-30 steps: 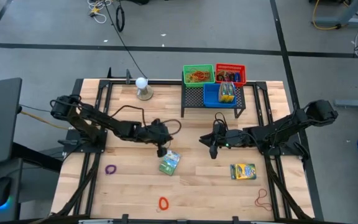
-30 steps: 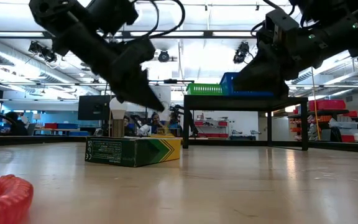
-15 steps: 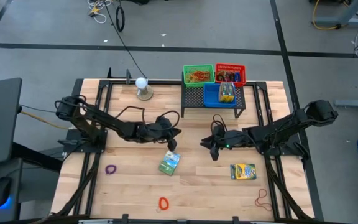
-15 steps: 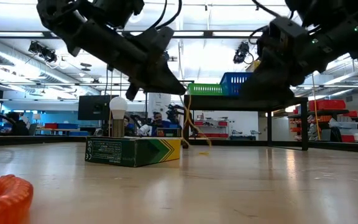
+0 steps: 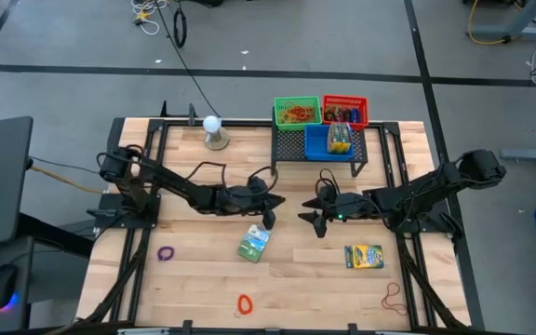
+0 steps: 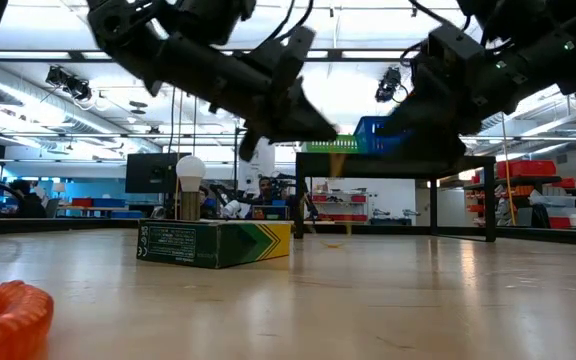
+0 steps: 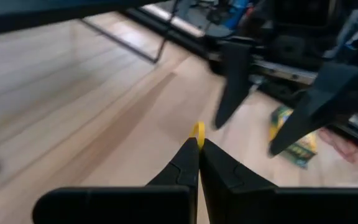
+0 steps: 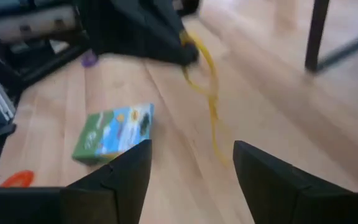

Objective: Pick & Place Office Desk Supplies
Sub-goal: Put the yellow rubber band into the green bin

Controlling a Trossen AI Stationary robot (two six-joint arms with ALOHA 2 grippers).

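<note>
A: Left hand [image 5: 268,217]?

B: Raised over the middle of the pale wooden surface [image 5: 203,279], fingertips pinched fully shut on a thin yellow rubber band [image 7: 197,129]. Hanging down from the tips as a long loose loop in the right wrist view, clear of the wood.

A: Right hand [image 5: 316,221]?

B: Just beside the left one, pointing towards it. Two dark fingers spread wide, gripping nothing. Close to the dangling band, apart from it.

A: Other supplies on the surface?

B: Flat green crayon box [image 5: 254,243] lying just below the left hand, nearer the front edge. Flat yellow and green crayon box [image 5: 364,256] lying below the right arm, well apart from the first. Small purple loop [image 5: 165,252] towards the left side. Small orange-red coiled loop [image 5: 244,303] near the front edge, at the middle. Thin reddish-tan rubber band [image 5: 394,298] near the front right corner.

A: Far side?

B: Black mesh rack [image 5: 291,145] standing at the back edge, right of centre. Green basket [image 5: 297,100] and red basket [image 5: 345,100] side by side on top, both with small items inside, too small to tell apart. Blue basket [image 5: 316,141] set in front of those two, with a yellow and green box in it. White ball on a round stand [image 5: 213,127] left of the rack, by the back edge.
</note>
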